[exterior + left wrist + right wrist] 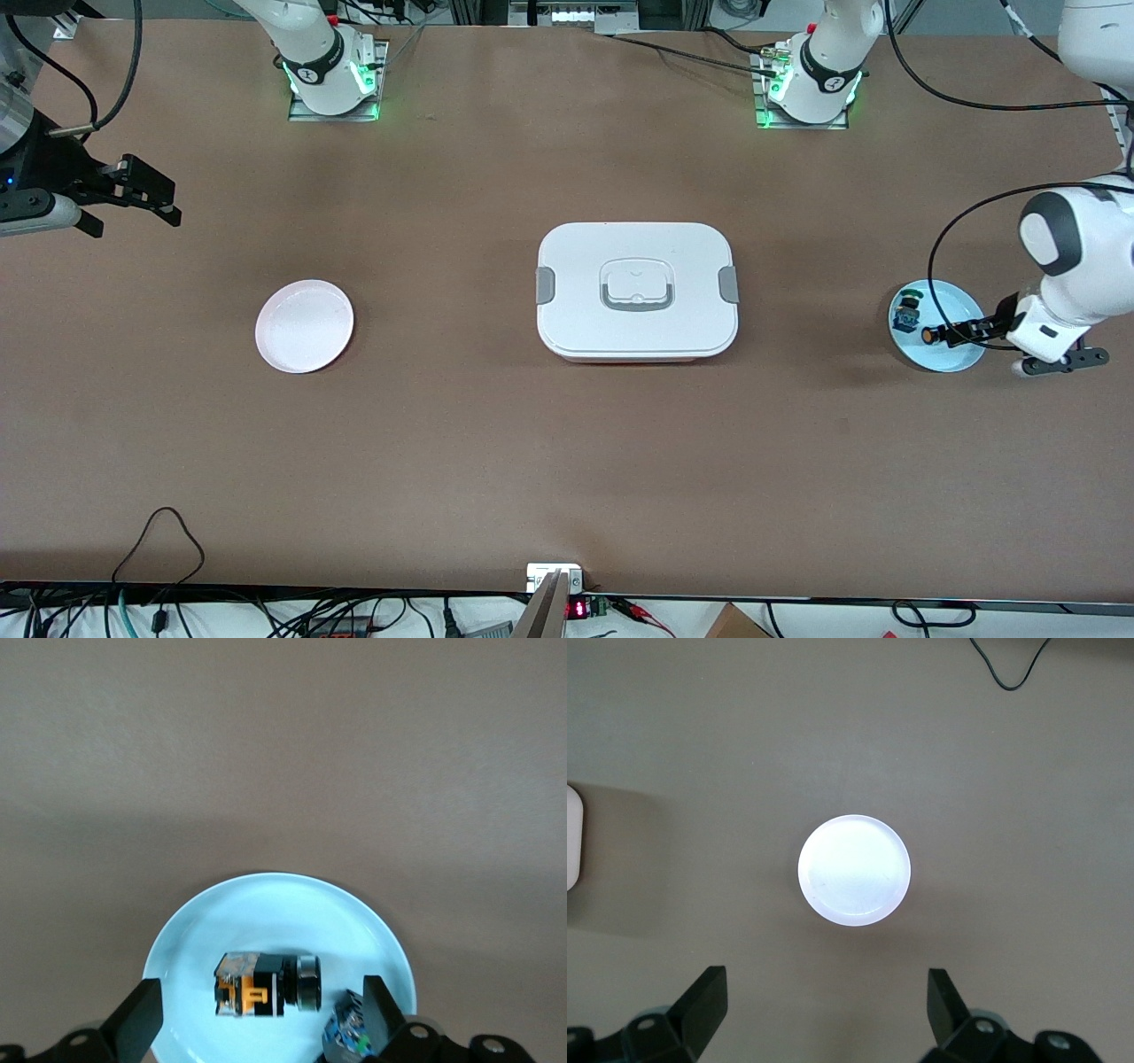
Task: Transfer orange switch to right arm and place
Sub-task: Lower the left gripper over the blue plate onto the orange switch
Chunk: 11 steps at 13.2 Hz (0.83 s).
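The orange switch [928,336] lies on its side on a light blue plate [961,306] at the left arm's end of the table. In the left wrist view the orange switch [264,985] shows its black body, orange marks and silver ring. My left gripper [961,334] is low over this plate and open. In its wrist view the left gripper [261,1017] has one finger on either side of the switch, not touching it. My right gripper [133,206] is open and empty, up in the air at the right arm's end; it [828,1005] looks down at a white plate [853,870].
A small green and blue part [905,312] lies on the blue plate [266,912] beside the switch, close to one left finger [379,1017]. A closed white lunch box [636,288] stands mid-table. The white plate [304,325] lies toward the right arm's end.
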Tool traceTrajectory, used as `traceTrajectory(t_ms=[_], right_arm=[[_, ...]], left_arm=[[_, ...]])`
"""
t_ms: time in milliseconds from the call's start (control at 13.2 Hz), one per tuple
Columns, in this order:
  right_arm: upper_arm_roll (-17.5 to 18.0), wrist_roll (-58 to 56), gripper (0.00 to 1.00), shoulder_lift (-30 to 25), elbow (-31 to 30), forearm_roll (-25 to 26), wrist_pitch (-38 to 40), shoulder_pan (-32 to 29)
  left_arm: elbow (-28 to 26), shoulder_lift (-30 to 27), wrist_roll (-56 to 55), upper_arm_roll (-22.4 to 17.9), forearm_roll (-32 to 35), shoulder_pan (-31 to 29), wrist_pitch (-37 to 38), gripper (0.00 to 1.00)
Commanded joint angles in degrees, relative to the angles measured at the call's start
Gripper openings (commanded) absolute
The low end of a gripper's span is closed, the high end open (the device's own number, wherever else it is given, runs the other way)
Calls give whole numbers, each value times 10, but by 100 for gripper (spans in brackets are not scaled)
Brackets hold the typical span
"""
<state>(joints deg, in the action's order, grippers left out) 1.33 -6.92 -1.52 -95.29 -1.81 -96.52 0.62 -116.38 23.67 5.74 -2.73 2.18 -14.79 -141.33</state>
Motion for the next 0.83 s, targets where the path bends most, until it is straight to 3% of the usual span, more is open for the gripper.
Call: traceTrajectory(t_ms=[0,529,756], right_arm=[[2,-5,100,-1,3,0,0,-4],[2,-4,100,1,1,0,-3,-4],[2,-4,100,2,3,-1,-6,-4]], left_arm=[[-23,16,19,4,9,-9,-46,99],[-30,39,28,5,9,-16,-58,97],[-30,48,28,5,9,-16,-58,90]])
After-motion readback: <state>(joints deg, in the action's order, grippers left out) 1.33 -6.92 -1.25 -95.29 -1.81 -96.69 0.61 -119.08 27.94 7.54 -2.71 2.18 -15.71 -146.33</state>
